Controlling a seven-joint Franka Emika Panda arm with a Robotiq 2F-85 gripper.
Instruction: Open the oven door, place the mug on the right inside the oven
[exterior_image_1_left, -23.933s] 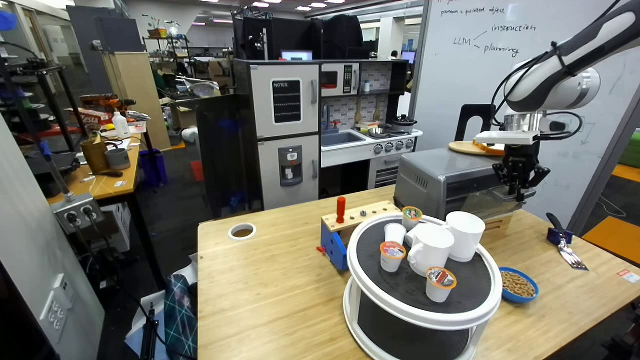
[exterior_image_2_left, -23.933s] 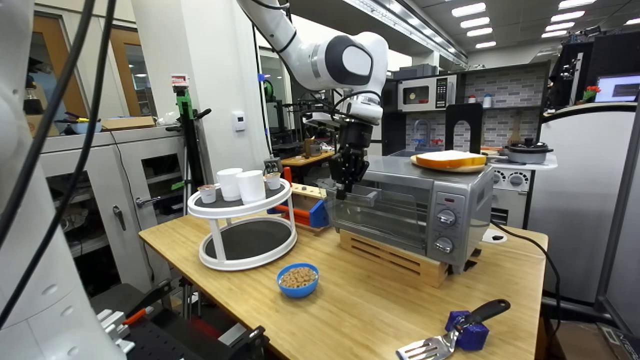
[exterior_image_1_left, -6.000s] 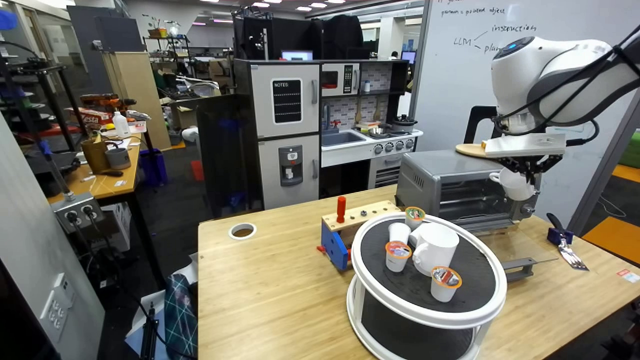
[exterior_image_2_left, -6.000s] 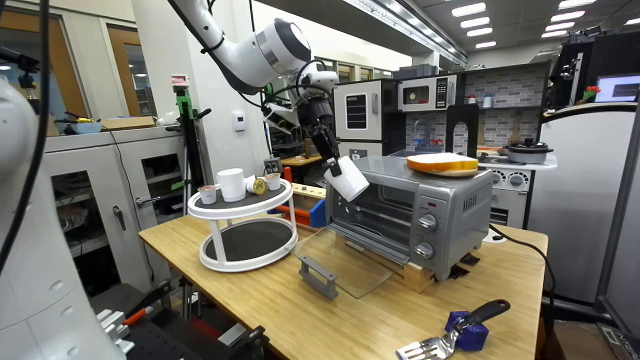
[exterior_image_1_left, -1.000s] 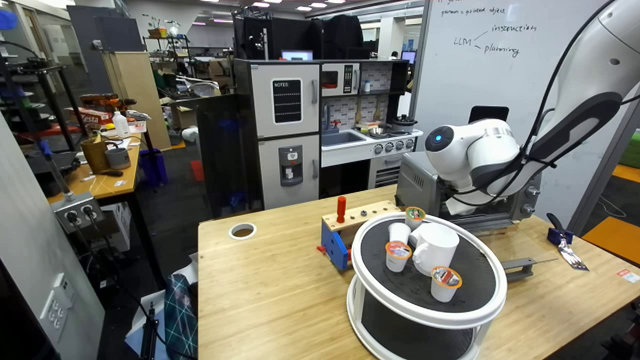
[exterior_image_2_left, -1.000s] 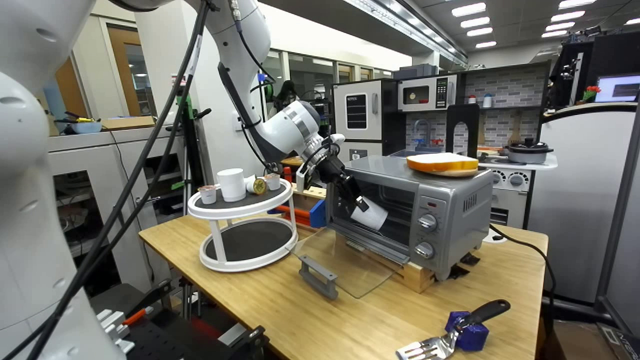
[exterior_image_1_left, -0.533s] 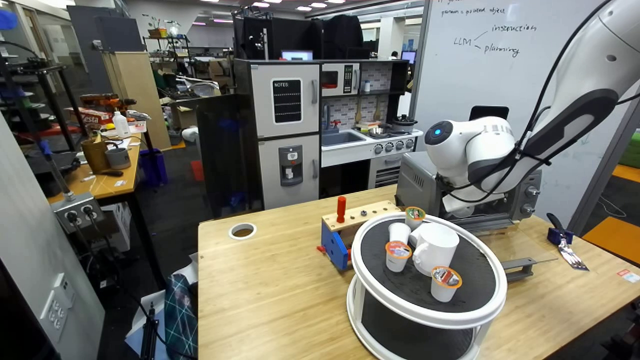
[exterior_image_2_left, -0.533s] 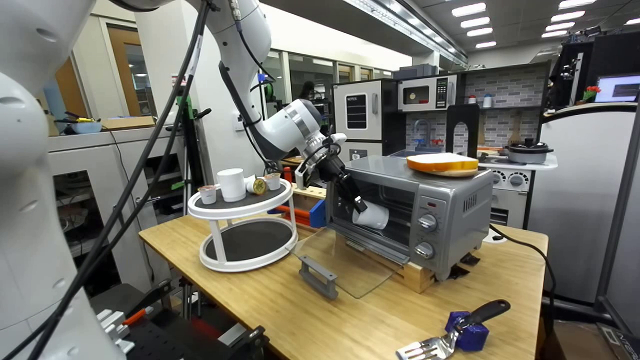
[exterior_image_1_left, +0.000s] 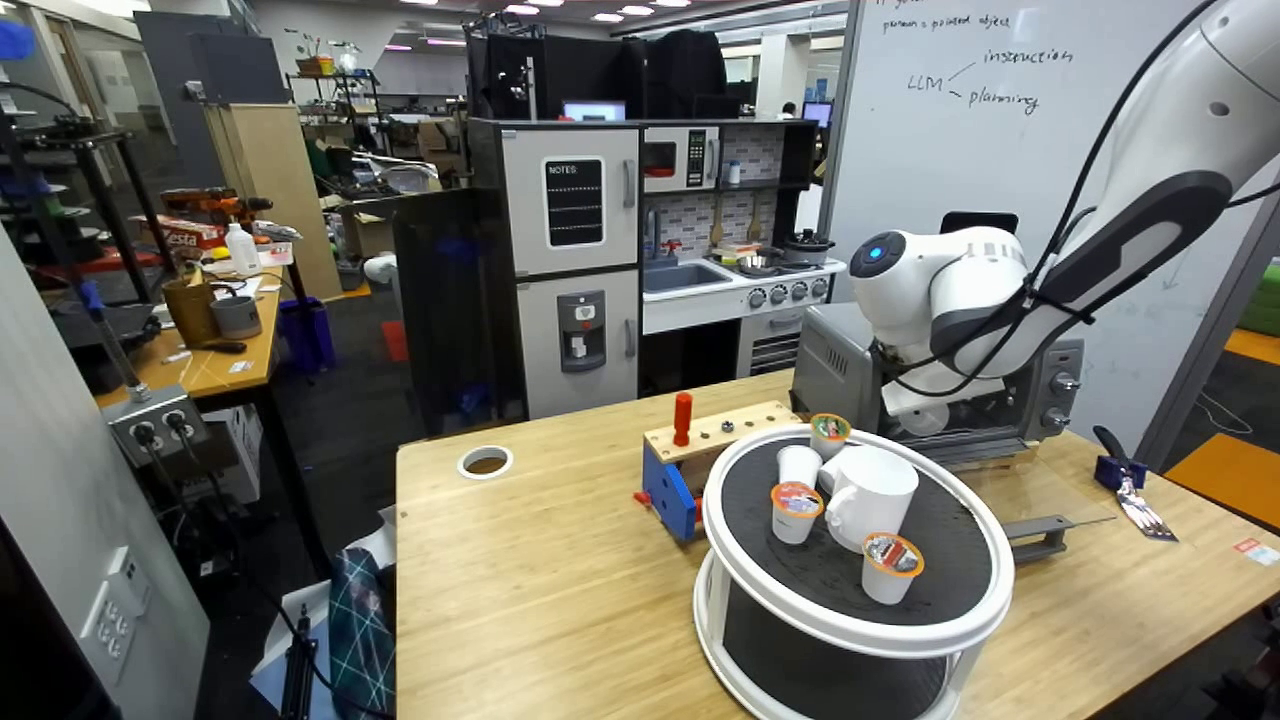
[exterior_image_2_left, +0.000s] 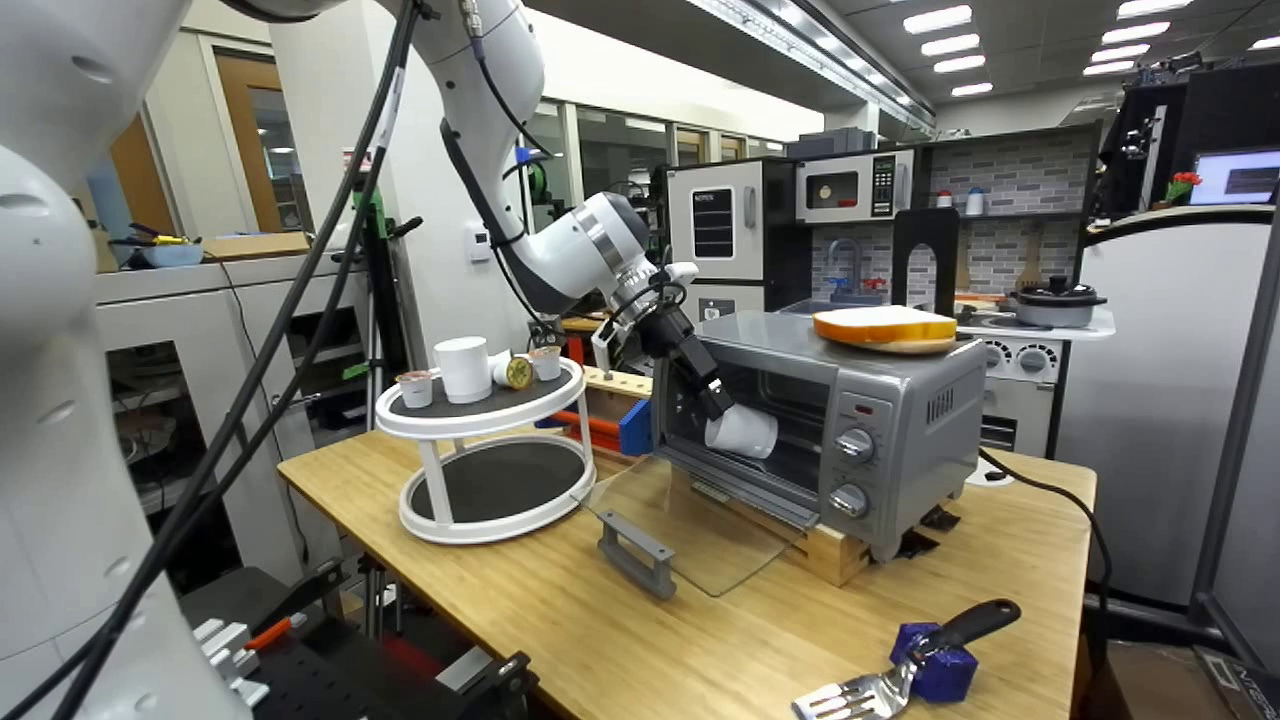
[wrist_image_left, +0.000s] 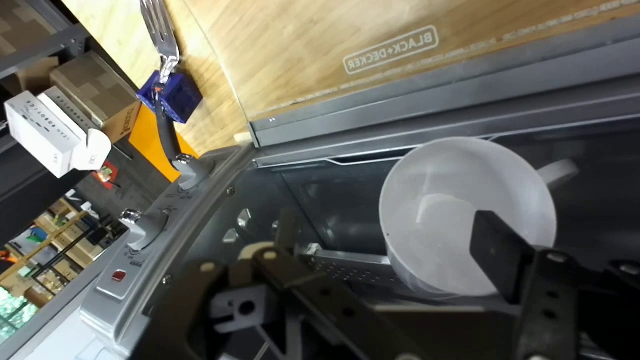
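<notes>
The oven (exterior_image_2_left: 850, 400) has its glass oven door (exterior_image_2_left: 705, 530) folded down, level over the table, with the grey handle (exterior_image_2_left: 637, 555) outermost. Inside lies the white mug (exterior_image_2_left: 741, 432), tipped over, its mouth towards my gripper. The wrist view looks straight into the mug (wrist_image_left: 440, 200), handle to the right. My gripper (wrist_image_left: 392, 245) stands open at the oven's mouth, fingers wide apart. One black fingertip (wrist_image_left: 500, 255) overlaps the mug's lower right rim; whether it touches is unclear. An exterior view shows the gripper (exterior_image_2_left: 714, 400) just above and beside the mug.
A round two-tier rack (exterior_image_1_left: 850, 625) bears a second white mug (exterior_image_1_left: 872, 497) and several small cups. Bread (exterior_image_2_left: 885, 325) lies on the oven's top. A spatula (exterior_image_2_left: 900, 670) rests on a purple block. A blue toy bench (exterior_image_2_left: 637, 428) stands beside the oven.
The oven door has come down since the oldest frames. The mug, earlier gripped in front of the oven, went inside. Within the last second my gripper opened, the mug settled, and the gripper rose slightly.
</notes>
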